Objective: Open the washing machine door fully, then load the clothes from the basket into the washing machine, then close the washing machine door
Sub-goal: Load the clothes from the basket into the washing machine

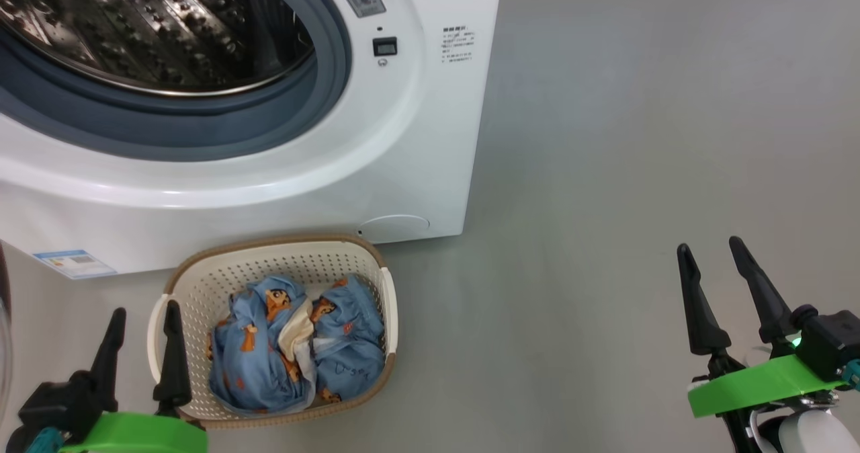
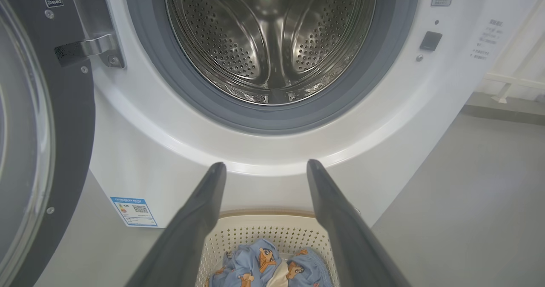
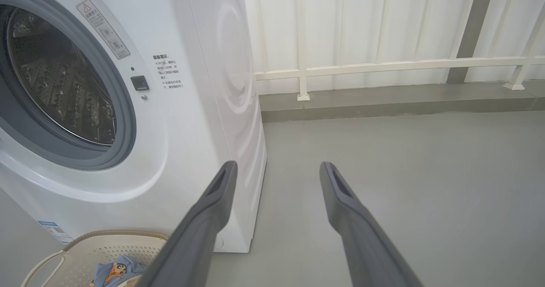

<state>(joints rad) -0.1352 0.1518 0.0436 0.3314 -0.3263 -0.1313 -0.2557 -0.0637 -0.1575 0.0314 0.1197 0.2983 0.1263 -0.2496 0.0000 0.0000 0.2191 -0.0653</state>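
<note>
Both our left gripper [image 1: 142, 310] and right gripper [image 1: 711, 246] spread empty, we'd pinch the soft, light clothes [image 1: 292, 345] mid-bundle in the basket [image 1: 269, 259].

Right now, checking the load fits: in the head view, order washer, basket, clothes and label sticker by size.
1. White boxy washing machine, cropped.
2. Cream perforated plastic basket.
3. Light blue printed clothes.
4. Small blue label sticker.

I can read no word for sure. Right of the drum opening [image 3: 59, 78] of the washing machine [image 3: 200, 150] sits small Chinese print [image 3: 168, 72]. Up-left of it is a red-triangle warning sticker [image 3: 103, 28], and down-left a blue label [image 2: 134, 211] bearing a QR code.
</note>
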